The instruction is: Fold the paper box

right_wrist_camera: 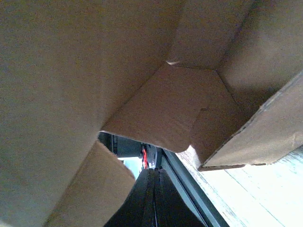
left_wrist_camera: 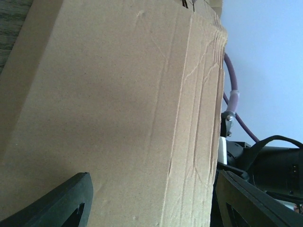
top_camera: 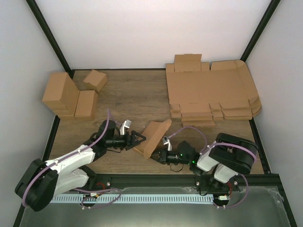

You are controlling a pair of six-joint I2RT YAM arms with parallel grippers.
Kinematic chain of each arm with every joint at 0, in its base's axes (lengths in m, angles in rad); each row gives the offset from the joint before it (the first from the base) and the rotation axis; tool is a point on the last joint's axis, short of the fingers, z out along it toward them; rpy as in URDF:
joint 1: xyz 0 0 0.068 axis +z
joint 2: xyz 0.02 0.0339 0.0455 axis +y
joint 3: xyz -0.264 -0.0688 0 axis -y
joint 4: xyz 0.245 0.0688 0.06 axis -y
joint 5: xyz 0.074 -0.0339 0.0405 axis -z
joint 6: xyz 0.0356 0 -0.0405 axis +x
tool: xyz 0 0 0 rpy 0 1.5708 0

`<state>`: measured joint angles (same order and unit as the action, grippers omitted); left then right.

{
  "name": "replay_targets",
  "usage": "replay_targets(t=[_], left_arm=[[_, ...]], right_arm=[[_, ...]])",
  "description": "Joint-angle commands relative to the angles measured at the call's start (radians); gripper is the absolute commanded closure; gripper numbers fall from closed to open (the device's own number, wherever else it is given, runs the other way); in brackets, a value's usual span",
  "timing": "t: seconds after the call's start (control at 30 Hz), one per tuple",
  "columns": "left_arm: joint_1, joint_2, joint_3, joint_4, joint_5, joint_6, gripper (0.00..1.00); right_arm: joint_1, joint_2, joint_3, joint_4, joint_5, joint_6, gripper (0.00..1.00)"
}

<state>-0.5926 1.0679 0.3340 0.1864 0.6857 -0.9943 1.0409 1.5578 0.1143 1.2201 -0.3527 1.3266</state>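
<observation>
Enclosing wood tbl (top_camera: 135, 94) w/ paper box (top_camera: 154, 136): white walls (top_camera: 151, 33).

Plain unprinted brown is covering the paper box (top_camera: 154, 137), the pile of flat cardboard sheets (top_camera: 208, 87) and the group of folded boxes (top_camera: 71, 97), with shaded faces reading a darker tan. The table (top_camera: 137, 94) is showing a brown wood-grain pattern. The arms (top_camera: 71, 161) are wearing white shells with black joints. The left gripper (top_camera: 142, 139) and right gripper (right_wrist_camera: 154, 189) are appearing black, the cables (top_camera: 108, 124) purple. A small light (top_camera: 193, 162) is glowing green.
</observation>
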Motion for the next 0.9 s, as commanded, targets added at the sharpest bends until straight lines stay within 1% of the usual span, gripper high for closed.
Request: replay_targets(t=[0.0, 0.27, 0.4, 0.6, 0.73, 0.87], left_arm=[[-0.001, 0.014, 0.005, 0.025, 0.015, 0.015, 0.26], [-0.007, 0.017, 0.004, 0.022, 0.017, 0.018, 0.26], [-0.007, 0.017, -0.001, 0.02, 0.015, 0.02, 0.26], [-0.008, 0.018, 0.0, 0.002, 0.014, 0.033, 0.26], [-0.009, 0.021, 0.0, -0.017, 0.009, 0.048, 0.26], [-0.009, 0.031, -0.005, -0.029, 0.006, 0.065, 0.26]], right_arm=[[0.018, 0.071, 0.037, 0.059, -0.025, 0.053, 0.99], [0.024, 0.182, 0.067, 0.168, -0.063, 0.094, 0.99], [0.024, 0.186, 0.077, 0.155, -0.057, 0.093, 0.99], [0.024, 0.187, 0.079, 0.136, 0.024, 0.086, 0.99], [0.024, 0.167, 0.079, 0.079, 0.101, 0.042, 0.99], [0.023, 0.165, 0.108, 0.014, 0.125, 0.002, 0.99]])
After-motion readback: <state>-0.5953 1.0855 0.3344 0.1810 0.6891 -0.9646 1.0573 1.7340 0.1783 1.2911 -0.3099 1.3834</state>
